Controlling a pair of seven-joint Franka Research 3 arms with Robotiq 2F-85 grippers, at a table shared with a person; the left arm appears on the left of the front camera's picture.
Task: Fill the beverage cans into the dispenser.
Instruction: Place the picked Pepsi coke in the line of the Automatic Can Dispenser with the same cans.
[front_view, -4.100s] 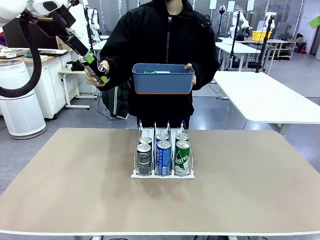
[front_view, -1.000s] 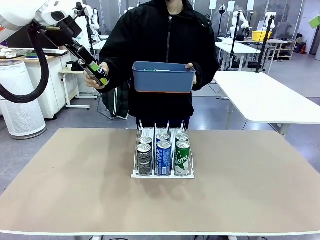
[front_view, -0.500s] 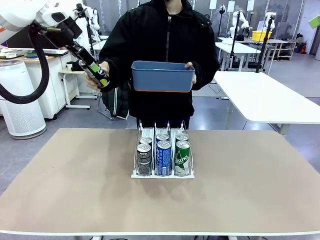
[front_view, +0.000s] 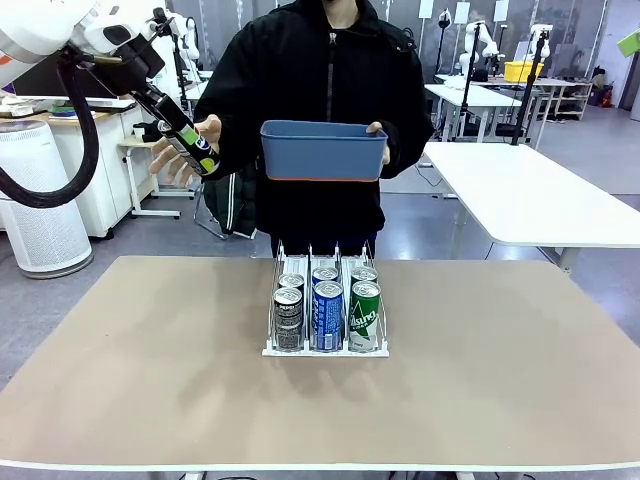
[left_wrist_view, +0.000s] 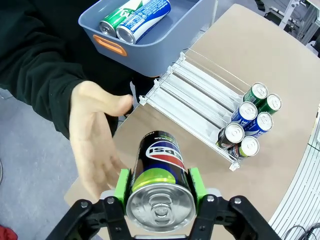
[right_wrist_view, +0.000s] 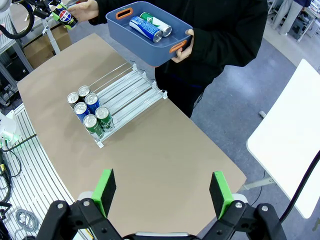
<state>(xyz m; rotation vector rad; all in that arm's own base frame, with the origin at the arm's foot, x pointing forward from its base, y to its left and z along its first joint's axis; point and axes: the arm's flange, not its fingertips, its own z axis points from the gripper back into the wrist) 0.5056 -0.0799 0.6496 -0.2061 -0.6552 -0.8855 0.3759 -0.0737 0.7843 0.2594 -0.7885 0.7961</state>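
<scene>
The left claw (left_wrist_view: 159, 186) clamped a can (left_wrist_view: 161, 162) beside the person's open hand (left_wrist_view: 94, 137); the right claw (right_wrist_view: 163, 192) hung fully released.

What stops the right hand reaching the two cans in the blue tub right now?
Probably nothing, so yes: the right hand is open, the two cans lie uncovered in the blue tub, and the left hand holds its black can off to one side. Distance is unclear.

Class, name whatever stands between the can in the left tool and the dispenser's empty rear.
Nothing visible does. The person's open hand is beside the Pepsi can; the blue tub is held beyond the dispenser.
</scene>
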